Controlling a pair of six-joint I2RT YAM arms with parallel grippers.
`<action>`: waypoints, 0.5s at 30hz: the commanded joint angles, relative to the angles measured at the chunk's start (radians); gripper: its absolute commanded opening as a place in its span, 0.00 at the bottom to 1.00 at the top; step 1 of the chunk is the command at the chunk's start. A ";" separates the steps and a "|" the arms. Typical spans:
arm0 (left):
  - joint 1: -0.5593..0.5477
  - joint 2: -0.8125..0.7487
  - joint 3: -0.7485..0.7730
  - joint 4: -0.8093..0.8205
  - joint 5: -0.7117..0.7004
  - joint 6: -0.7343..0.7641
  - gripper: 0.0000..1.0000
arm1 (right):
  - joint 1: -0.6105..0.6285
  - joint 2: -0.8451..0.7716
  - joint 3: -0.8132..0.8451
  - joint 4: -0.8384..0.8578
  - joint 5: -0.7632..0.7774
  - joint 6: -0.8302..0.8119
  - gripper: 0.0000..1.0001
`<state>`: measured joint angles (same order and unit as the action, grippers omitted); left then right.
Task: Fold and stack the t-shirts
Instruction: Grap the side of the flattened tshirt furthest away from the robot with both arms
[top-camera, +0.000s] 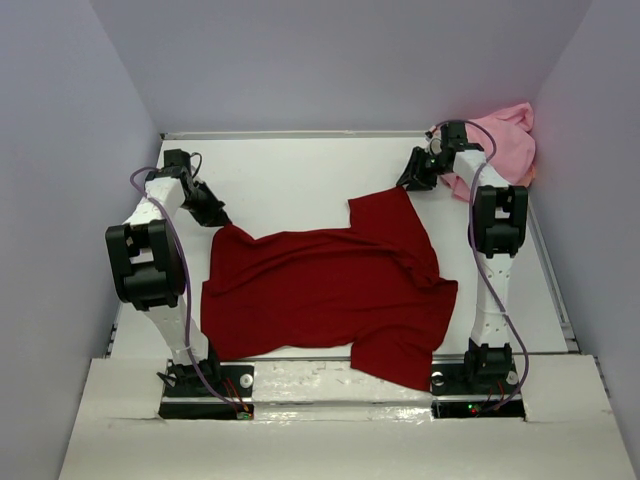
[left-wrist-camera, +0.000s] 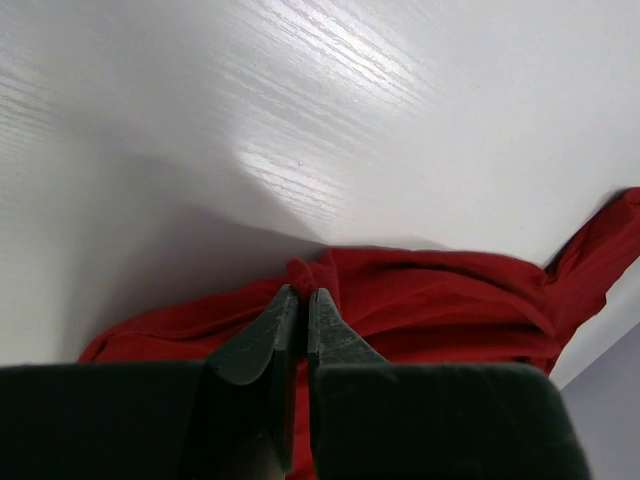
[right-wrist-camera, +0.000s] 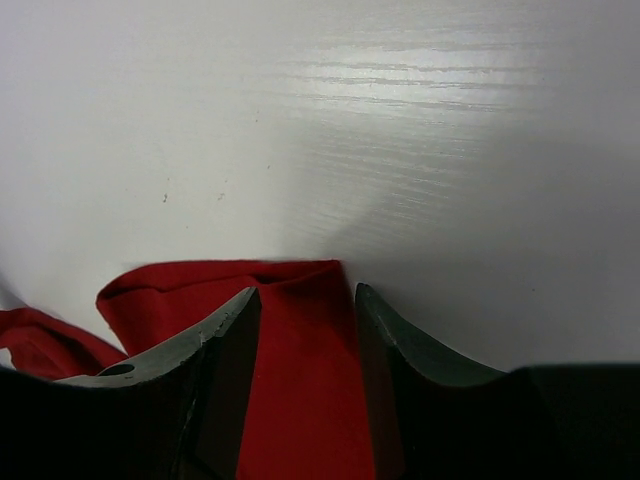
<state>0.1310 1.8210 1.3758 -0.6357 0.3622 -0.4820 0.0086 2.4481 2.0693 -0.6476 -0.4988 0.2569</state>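
The dark red t-shirt (top-camera: 330, 290) lies spread and wrinkled over the middle of the white table (top-camera: 290, 180). My left gripper (top-camera: 215, 215) is at the shirt's far left corner; in the left wrist view it (left-wrist-camera: 303, 295) is shut on a bunched fold of the red cloth (left-wrist-camera: 450, 295). My right gripper (top-camera: 412, 180) is at the shirt's far right corner. In the right wrist view its jaws (right-wrist-camera: 305, 295) stand apart, with a strip of the red cloth (right-wrist-camera: 170, 290) lying between them. The light pink t-shirt (top-camera: 505, 145) sits crumpled at the back right corner.
Pale walls close in the table on the left, back and right. The two arm bases (top-camera: 205, 385) (top-camera: 480, 385) stand at the near edge, and the red shirt's near hem reaches almost to them.
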 joint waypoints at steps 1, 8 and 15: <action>0.002 0.000 0.045 -0.015 0.015 0.017 0.00 | 0.010 -0.011 -0.046 -0.096 0.100 -0.042 0.48; 0.007 0.004 0.049 -0.016 0.014 0.022 0.00 | 0.010 0.011 -0.031 -0.119 0.103 -0.041 0.36; 0.018 0.008 0.052 -0.019 0.014 0.026 0.00 | 0.010 0.029 -0.008 -0.126 0.089 -0.039 0.31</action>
<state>0.1375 1.8297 1.3773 -0.6361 0.3622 -0.4782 0.0082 2.4405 2.0560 -0.6819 -0.4664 0.2474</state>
